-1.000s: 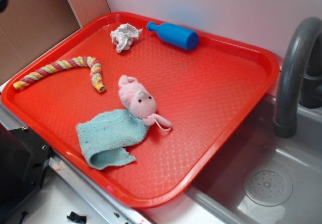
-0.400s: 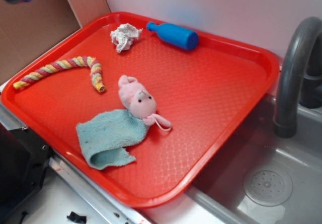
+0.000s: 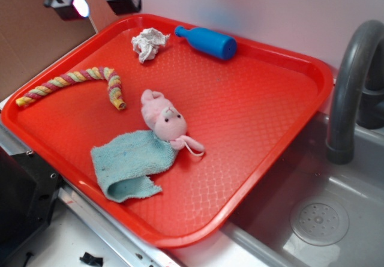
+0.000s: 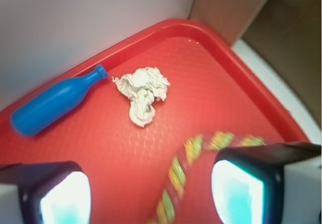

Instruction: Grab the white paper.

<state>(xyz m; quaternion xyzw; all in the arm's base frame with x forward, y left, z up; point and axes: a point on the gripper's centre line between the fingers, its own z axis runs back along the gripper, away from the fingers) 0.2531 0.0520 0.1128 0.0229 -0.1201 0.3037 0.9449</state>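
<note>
We hold our gripper (image 3: 93,0) high over the far left corner of the red tray (image 3: 288,57), only its lower end showing at the top edge of the exterior view. In the wrist view the two fingers (image 4: 239,191) stand wide apart with nothing between them, well above the tray floor.

The white paper (image 4: 141,90) lies near the tray's far edge, close to that left corner, a crumpled wad resting alone. Just beside it, along the far rim, lies a blue bottle (image 3: 207,41) on its side, neck toward the paper, not touching it. A striped rope (image 3: 78,82) curves along the left side. Near the middle a pink plush toy (image 3: 163,120) rests partly on a teal cloth (image 3: 129,162) toward the near edge.

The tray sits beside a grey sink (image 3: 324,219) with a dark faucet (image 3: 351,81), a pale wall behind.
</note>
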